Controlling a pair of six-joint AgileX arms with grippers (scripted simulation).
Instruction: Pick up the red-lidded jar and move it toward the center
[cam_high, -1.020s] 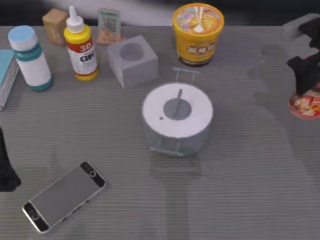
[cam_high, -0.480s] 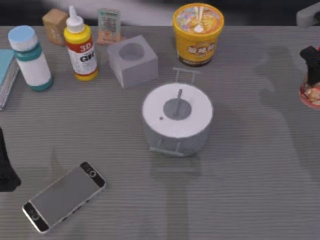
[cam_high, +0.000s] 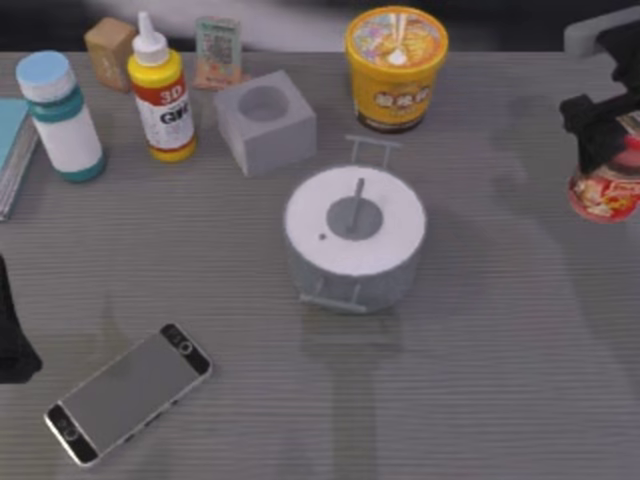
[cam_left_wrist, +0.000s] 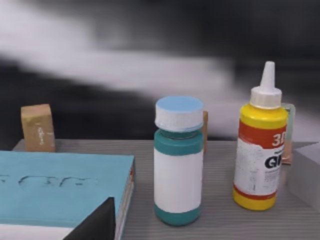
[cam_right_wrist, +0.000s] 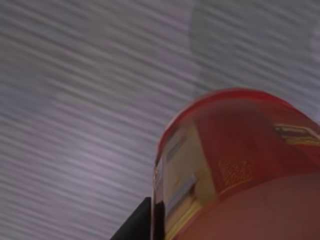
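The red-lidded jar (cam_high: 603, 198) hangs tilted at the table's far right edge, with my right gripper (cam_high: 607, 140) shut on it from above. Its red-orange wrap with white patches shows below the black fingers. In the right wrist view the jar (cam_right_wrist: 240, 165) fills the near corner, and one dark finger (cam_right_wrist: 137, 226) lies against its side. My left gripper (cam_high: 12, 345) is parked at the left edge of the table, open and holding nothing. One of its dark fingertips (cam_left_wrist: 97, 220) shows in the left wrist view.
A white-topped grey drum (cam_high: 355, 240) stands mid-table, with the yellow noodle cup (cam_high: 396, 68) behind it. A grey hollow block (cam_high: 265, 120), yellow glue bottle (cam_high: 162, 95), teal-and-white bottle (cam_high: 62, 115) and blue book (cam_left_wrist: 60, 187) line the back left. A phone (cam_high: 128, 392) lies front left.
My right gripper and the jar swung out toward the right edge, then came back left and slightly up. The left arm has stayed still.
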